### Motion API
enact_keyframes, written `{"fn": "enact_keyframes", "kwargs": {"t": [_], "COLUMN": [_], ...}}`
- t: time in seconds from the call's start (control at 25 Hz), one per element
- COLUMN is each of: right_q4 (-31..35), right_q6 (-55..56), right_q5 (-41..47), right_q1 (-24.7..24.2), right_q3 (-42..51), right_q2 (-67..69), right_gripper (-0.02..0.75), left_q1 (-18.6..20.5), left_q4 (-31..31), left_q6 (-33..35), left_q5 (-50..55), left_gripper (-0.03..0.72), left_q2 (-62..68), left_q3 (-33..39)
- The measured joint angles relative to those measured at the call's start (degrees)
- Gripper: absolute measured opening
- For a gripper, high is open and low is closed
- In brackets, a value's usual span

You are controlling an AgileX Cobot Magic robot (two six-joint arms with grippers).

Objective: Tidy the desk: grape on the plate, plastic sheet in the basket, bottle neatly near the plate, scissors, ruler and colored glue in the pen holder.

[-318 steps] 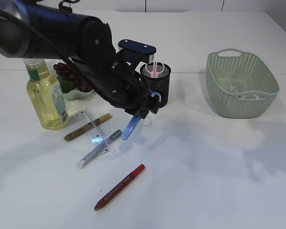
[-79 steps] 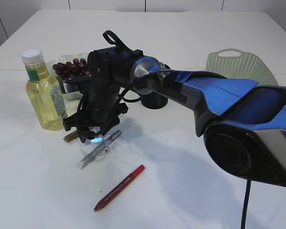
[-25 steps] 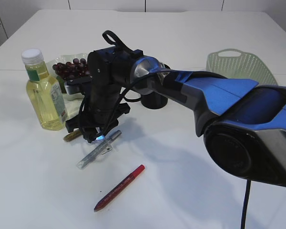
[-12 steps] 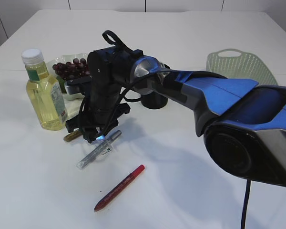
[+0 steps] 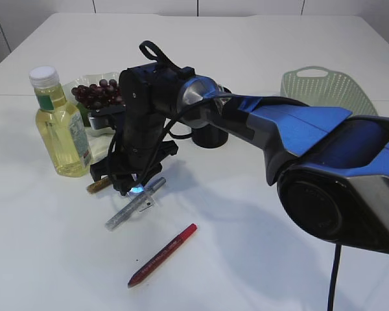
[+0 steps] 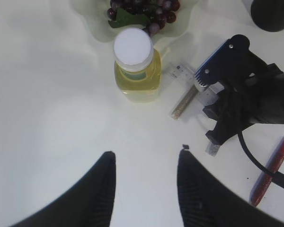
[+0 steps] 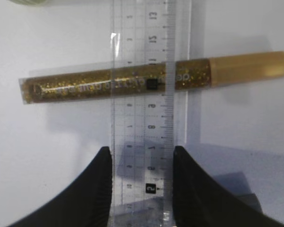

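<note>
1. White desk top (image 5: 246, 184), plain pale wall panels behind; exterior camera looks down at a slant.

2. Task's thing in hand: the clear ruler (image 7: 149, 94). In the right wrist view its long axis runs 12-to-6, straight up the picture. It lies across the gold glitter glue (image 7: 132, 82), which runs 9-to-3 with its cap at 3 o'clock.

3. The right gripper (image 7: 141, 189) sits at the ruler's 6 o'clock end. One finger stands at each long edge, so the jaws straddle the ruler's width, part-way open. Whether the pads actually pinch the edges I cannot tell (they look just at them). In the exterior view, this gripper (image 5: 131, 184) points straight down at the desk.

4. Judgement: the coming move turns on that crossing. The ruler is directly under the right tool and square to its jaws, so the right arm is plainly nearer.

5. Left gripper (image 6: 144, 187) hangs high above, jaws half open, nothing between them.

6. Outward: silver glue (image 5: 135, 203) at 6 o'clock of the right gripper, red glue (image 5: 163, 254) further toward 5. Bottle (image 5: 60, 123) at 9 o'clock, grapes (image 5: 97, 92) on the plate (image 5: 74, 87) at 11. Pen holder (image 5: 211, 133) mostly hidden behind the arm; basket (image 5: 330, 87) far at 2 o'clock.
</note>
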Motion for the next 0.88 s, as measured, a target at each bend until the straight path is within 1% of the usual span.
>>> {"fn": "enact_keyframes", "kwargs": {"t": [0.2,0.52,0.88], "right_q4": [0.0,0.0,0.0], "right_q6": [0.0,0.0,0.0], "right_q5": [1.2,4.6,5.4], "right_q1": [0.0,0.0,0.0], "right_q3": [-0.6,-4.7,-5.0], "right_q2": [0.0,0.0,0.0], "right_gripper": [0.296,0.296,0.296], "left_q1": [0.0,0.0,0.0], "left_q4": [0.0,0.1,0.1], "left_q6": [0.0,0.0,0.0], "left_q5": [0.0,0.0,0.0], "left_gripper": [0.309,0.307,0.307], "left_q2": [0.0,0.0,0.0], "left_q3": [0.0,0.0,0.0]}}
